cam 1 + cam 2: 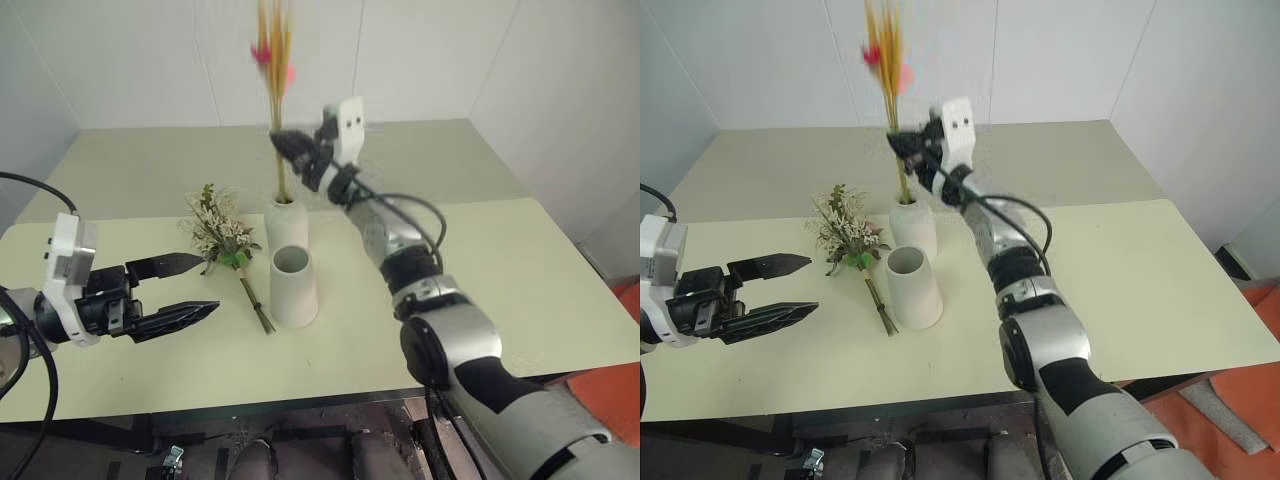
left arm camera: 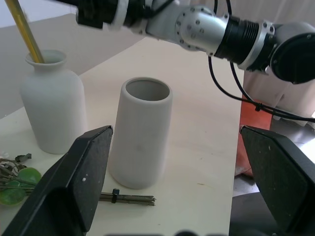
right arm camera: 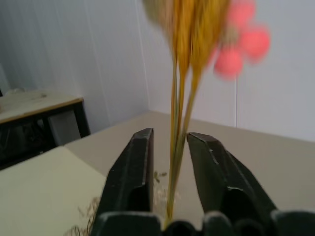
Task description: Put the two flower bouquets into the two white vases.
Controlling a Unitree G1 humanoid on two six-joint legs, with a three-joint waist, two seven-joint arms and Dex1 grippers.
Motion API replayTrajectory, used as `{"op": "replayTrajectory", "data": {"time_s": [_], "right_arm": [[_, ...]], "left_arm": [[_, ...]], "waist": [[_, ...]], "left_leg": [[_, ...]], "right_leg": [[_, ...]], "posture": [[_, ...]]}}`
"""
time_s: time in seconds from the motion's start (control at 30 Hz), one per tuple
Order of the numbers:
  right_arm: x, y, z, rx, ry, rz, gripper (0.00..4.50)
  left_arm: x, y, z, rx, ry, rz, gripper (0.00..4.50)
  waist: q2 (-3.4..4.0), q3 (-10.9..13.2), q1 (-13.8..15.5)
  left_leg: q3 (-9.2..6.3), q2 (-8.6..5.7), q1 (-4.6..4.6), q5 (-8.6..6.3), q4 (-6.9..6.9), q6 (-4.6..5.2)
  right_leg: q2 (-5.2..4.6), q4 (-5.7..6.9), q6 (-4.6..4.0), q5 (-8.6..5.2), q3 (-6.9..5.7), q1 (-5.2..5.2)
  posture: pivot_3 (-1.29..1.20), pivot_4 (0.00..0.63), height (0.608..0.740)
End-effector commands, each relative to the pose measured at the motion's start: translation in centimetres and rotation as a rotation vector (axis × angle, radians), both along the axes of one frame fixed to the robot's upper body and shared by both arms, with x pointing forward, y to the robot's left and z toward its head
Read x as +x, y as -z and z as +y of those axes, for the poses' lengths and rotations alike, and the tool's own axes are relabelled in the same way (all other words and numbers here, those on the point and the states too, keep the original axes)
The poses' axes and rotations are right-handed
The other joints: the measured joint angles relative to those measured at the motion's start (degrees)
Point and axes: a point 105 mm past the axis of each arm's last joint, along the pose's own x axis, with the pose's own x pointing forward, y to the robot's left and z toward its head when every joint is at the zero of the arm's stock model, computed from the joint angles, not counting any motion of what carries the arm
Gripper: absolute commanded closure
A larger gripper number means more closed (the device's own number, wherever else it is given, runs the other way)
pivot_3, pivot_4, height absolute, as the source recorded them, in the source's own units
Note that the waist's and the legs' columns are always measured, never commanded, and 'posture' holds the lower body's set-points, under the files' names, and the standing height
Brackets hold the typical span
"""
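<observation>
A: Nearest the robot, the left gripper (image 1: 185,288) hangs over the table (image 1: 520,280) with its fingers spread wide, grasping nothing.

B: Just past it stands the cone vase (image 1: 293,287), mouth up and bare inside. The cream-white bouquet (image 1: 222,240) lies flat beside it, its brown stems running along the vase's foot.

A: That bunch looks light and springy, with brittle sprigs that would likely shed. The bound brown stems seem the place to pinch it, low down, clear of the leaves.

B: Behind the cone is the bottle vase (image 1: 285,222), and the yellow-orange bouquet (image 1: 276,60) already stands in its narrow neck, upright.

A: The right gripper (image 1: 297,150) sits above that neck. In the right wrist view its fingers (image 3: 132,172) flank the stalks with a gap on each side, so it looks loosened rather than clamped.

B: Those stalks seem thin, stiff and nearly weightless. A brush from a finger could tip them, or rock the vase.

A: No brand, label or writing can be read anywhere.
</observation>
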Motion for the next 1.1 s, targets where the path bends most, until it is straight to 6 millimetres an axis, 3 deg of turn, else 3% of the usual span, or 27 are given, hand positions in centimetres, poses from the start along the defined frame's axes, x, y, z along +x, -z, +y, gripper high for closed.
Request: {"op": "replayTrajectory", "data": {"time_s": [0.03,0.17,0.2,0.4,0.57,0.87,1.1], "right_arm": [[-1.2,-1.2,-1.4,-0.017,-0.007,-0.14,1.6],[-2.2,-0.9,-3.3,-0.066,-0.011,-0.183,0.18],[-2.3,-1.0,-3.8,-0.076,-0.011,-0.187,0.04],[-2.9,-2.5,-6.6,-0.113,-0.007,-0.2,0.04],[-4.4,-3.9,-9.4,-0.195,-0.08,-0.229,0.04],[-11.4,-2.7,-14.1,-0.45,-0.501,-0.143,0.04],[-13.1,-1.7,-15.7,-0.546,-0.566,-0.118,0.04]], "left_arm": [[0.9,0.5,0.3,-0.012,-0.04,0.001,0.0],[3.3,1.5,1.4,-0.028,-0.21,0.015,0.0],[4.1,1.9,1.6,-0.013,-0.266,0.029,0.0],[7.3,3.3,1.8,0.067,-0.463,0.134,0.0],[9.0,6.0,0.8,0.214,-0.553,0.383,0.0],[12.5,8.1,-2.2,0.242,-0.716,0.526,0.0],[14.8,8.2,-3.2,0.251,-0.818,0.504,0.0]], "waist": [[0.01,0.0,0.1],[0.0,0.0,0.1],[0.0,0.0,0.1],[-0.02,0.0,0.2],[-0.02,0.0,1.1],[-0.04,0.0,2.9],[-0.04,0.0,2.8]], "left_leg": [[0.0,0.0,0.0,0.0,0.0,0.0],[-0.01,0.0,0.0,0.0,0.02,0.0],[-0.01,-0.01,0.01,0.0,0.02,0.0],[-0.04,-0.02,0.04,0.0,0.04,0.0],[-0.05,-0.05,0.04,0.0,0.05,0.0],[-0.07,-0.12,0.03,0.01,0.16,0.0],[-0.13,-0.13,0.14,0.01,0.18,0.0]], "right_leg": [[0.0,0.01,0.0,0.0,0.0,0.0],[0.01,0.02,0.01,0.01,0.0,0.0],[0.01,0.05,0.01,0.01,0.01,-0.01],[0.03,0.07,0.06,0.0,0.01,0.03],[0.02,0.07,0.09,-0.01,0.02,0.05],[0.0,0.03,0.16,0.01,0.01,0.13],[0.04,0.06,0.22,-0.02,0.04,0.17]], "posture": [[0.0,0.15,0.74],[0.0,0.15,0.74],[0.0,0.15,0.74],[0.0,0.15,0.74],[0.0,0.15,0.74],[0.0,0.15,0.74],[0.0,0.15,0.74]]}}
